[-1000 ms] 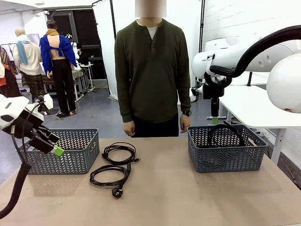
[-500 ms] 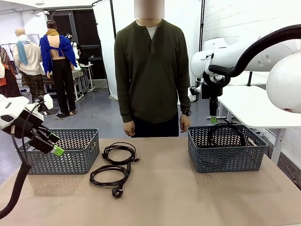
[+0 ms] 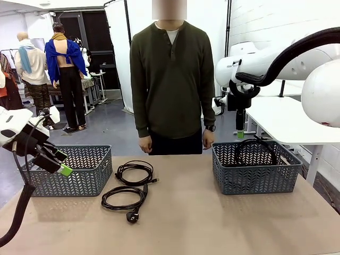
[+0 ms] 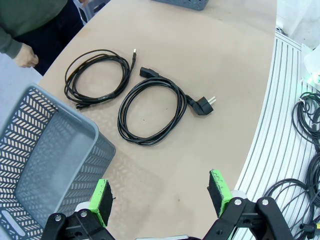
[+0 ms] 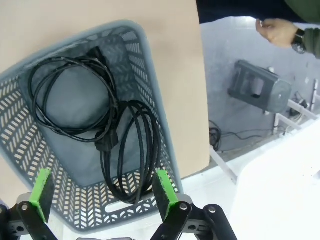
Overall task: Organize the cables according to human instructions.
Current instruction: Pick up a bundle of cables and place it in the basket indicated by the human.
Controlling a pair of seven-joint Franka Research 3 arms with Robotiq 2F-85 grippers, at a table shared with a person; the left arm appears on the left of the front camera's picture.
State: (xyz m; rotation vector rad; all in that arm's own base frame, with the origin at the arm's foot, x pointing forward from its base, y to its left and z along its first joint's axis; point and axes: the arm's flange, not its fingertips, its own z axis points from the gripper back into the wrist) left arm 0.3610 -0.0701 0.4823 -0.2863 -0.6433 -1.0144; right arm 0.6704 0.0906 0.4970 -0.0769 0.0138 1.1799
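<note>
Lying loose on the table (image 3: 191, 223), mid-left, are two of the cables. Far coil (image 3: 134, 172) is thinner, with a small flat connector on its end. Near coil (image 3: 124, 197) sits just on the robot's side of it, thicker cord, round plug (image 3: 132, 216) sticking out toward the robot. In the left wrist view the two coils are close together, not overlapping. Both sit between the left basket (image 3: 71, 170) and the right basket (image 3: 255, 172), nearer the left one.

Other two cables are inside the right basket. Flat coil (image 5: 70, 97) is down on the basket floor. Leaning coil (image 5: 132, 150) is propped against a side wall. The two cross where a plug end lies. In the front view a loop of cable pokes up above the right basket's rim.

Left gripper (image 3: 61, 162) hangs at the left edge, in front of the left basket's near-left corner, tilted down toward the table. Its jaws are spread wide, nothing between the green pads (image 4: 101, 200). Right gripper (image 3: 240, 133) is up above the far rim of the right basket, pointing straight down. The right wrist view has its jaws wide apart and empty, basket below.

Person stands at the far side of the table, middle, arms down, one hand (image 3: 145, 144) and other hand (image 3: 209, 139) at table-edge level.
</note>
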